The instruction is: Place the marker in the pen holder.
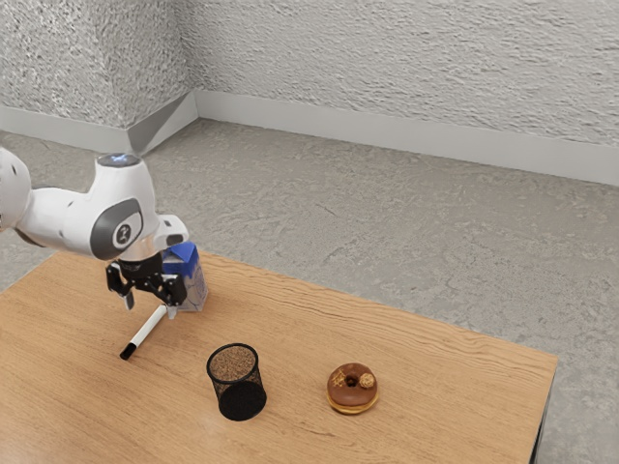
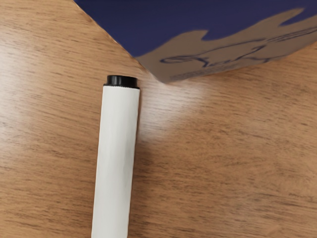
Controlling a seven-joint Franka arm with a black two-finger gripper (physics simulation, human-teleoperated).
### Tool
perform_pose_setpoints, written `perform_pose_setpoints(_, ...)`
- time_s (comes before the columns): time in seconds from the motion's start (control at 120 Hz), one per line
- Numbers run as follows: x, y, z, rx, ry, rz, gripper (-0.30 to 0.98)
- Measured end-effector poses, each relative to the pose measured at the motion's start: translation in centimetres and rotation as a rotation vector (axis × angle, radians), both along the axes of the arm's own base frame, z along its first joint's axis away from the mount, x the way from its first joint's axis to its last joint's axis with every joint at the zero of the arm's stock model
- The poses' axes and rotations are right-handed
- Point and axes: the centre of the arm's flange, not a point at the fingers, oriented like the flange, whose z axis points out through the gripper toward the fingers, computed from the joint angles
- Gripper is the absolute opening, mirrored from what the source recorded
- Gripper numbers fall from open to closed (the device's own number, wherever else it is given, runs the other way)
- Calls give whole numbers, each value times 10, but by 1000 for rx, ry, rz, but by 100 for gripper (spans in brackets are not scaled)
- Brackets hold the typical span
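Tool (image 1: 151,305): fingers spread wide apart, nothing gripped, hanging over the marker's pale end.
Marker (image 1: 144,334): lying on the worktop (image 1: 309,435), outside the pen holder (image 1: 241,399).
Carton (image 1: 193,290): upright close beside the tool, its lower corner near the marker's end in the wrist view, crowding that side.
Pen holder: upright, between marker and doughnut (image 1: 340,398), apart from both.
Materials: worktop of streaky brown wood grain; marker a smooth white cylinder with black ends; pen holder round black mesh; carton boxy, blue-topped; doughnut ring-shaped, brown-glazed.
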Motion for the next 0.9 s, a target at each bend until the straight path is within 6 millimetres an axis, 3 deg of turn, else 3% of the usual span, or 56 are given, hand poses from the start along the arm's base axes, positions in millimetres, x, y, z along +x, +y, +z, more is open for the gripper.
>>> perform_pose_setpoints(0.158, 1, 2, -10, 2, -34, -18, 69)
perform_pose_setpoints(0.433, 12, 27, -22, 28, -43, -50, 69)
perform_pose_setpoints(0.575, 16, 28, -34, 29, -29, -75, 68)
perform_pose_setpoints(0.9, 12, 29, -37, -25, -5, -49, 56)
